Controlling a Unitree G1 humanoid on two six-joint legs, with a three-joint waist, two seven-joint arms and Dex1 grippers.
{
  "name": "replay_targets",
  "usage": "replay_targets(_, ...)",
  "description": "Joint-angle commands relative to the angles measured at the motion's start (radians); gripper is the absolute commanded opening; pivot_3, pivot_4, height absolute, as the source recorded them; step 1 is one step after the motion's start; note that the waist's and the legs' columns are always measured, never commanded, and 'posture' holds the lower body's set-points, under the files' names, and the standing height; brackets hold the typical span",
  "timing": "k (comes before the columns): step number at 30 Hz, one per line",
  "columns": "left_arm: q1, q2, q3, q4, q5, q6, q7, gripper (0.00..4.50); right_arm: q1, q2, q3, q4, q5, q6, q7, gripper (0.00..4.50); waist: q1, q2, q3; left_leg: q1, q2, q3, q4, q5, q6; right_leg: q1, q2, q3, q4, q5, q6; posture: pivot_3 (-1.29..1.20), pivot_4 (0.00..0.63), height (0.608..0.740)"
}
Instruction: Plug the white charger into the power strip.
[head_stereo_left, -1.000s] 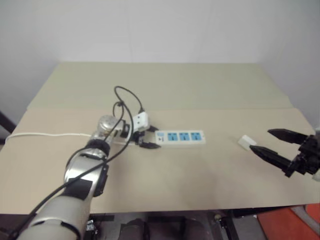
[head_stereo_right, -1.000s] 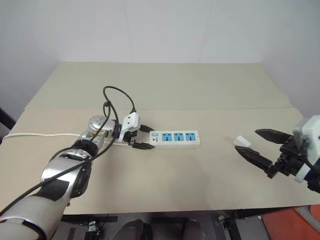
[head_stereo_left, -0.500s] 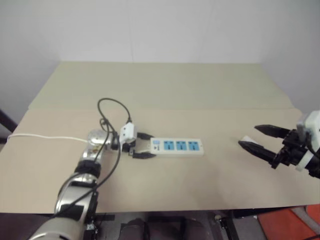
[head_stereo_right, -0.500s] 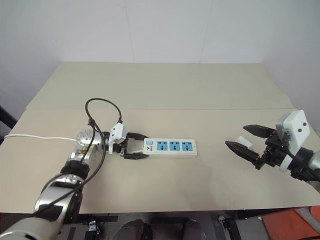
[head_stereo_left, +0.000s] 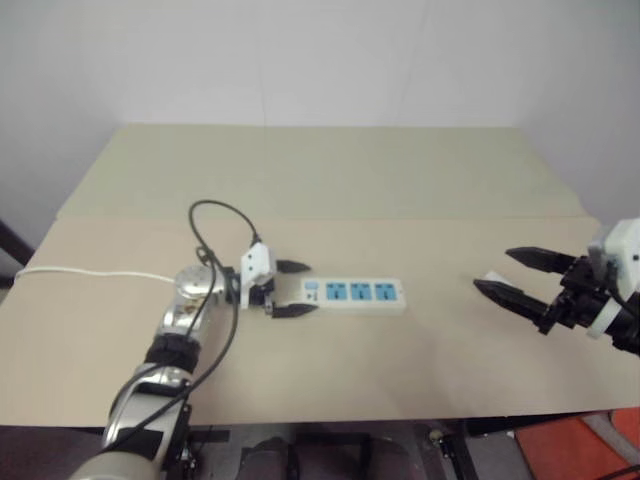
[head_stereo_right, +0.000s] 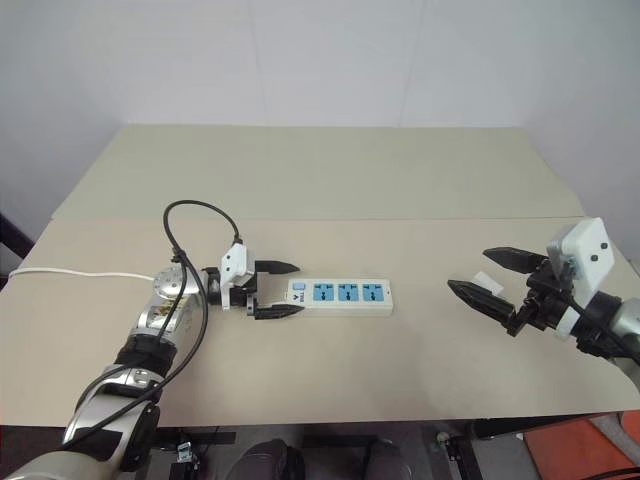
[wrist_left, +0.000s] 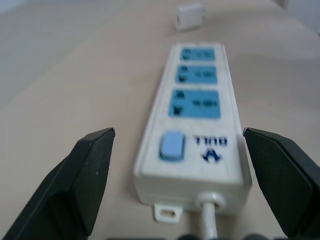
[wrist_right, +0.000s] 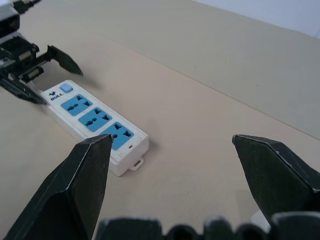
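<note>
Power strip (head_stereo_right: 339, 295) lying flat mid-table, switch end toward 9 o'clock, sockets bare; left gripper (head_stereo_right: 276, 290) spread wide just off that end, touching nothing; white charger (head_stereo_right: 482, 281) lying on table at 3 o'clock, well apart from strip; right gripper (head_stereo_right: 492, 281) spread, hovering near charger, empty.

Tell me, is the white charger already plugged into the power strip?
No. The white charger lies on the table, apart from the power strip.

Power strip (head_stereo_right: 340, 294) mid-table (head_stereo_right: 330, 180); charger (head_stereo_right: 483, 281) well right.
</note>
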Motion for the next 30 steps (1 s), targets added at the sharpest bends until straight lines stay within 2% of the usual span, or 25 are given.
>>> replay_targets(1,0.028,0.011,-0.003,-0.058,-0.04,0.029,-0.02,4.47,-0.013,-0.002,-0.023,0.002,0.009,-0.021,0.004,4.5,0.0,0.0,0.0,0.0,0.0,0.0,0.0,0.0,0.0,0.0,0.0,0.0,0.0,0.0,0.0,0.0,0.15,0.74)
replay_targets(7,0.031,-0.008,-0.017,-0.019,-0.04,-0.001,-0.03,4.47,-0.035,-0.018,-0.03,0.022,0.016,-0.012,0.014,4.5,0.002,0.0,0.0,0.0,0.0,0.0,0.0,0.0,0.0,0.0,0.0,0.0,0.0,0.0,0.0,0.0,0.15,0.74)
replay_targets(22,-0.079,-0.086,-0.038,0.289,0.007,-0.212,-0.08,4.47,-0.037,-0.057,-0.097,0.02,0.074,0.043,0.026,4.5,0.01,0.0,0.0,0.0,0.0,0.0,0.0,0.0,0.0,0.001,0.0,0.0,0.0,0.0,0.0,0.0,0.15,0.74)
replay_targets(30,-0.115,-0.103,-0.034,0.362,0.015,-0.273,-0.1,4.47,-0.035,-0.051,-0.093,0.011,0.087,0.043,0.008,4.5,0.014,0.0,0.0,0.0,-0.001,0.0,0.0,0.0,0.001,0.001,-0.001,0.0,0.0,0.0,0.0,0.0,0.15,0.74)
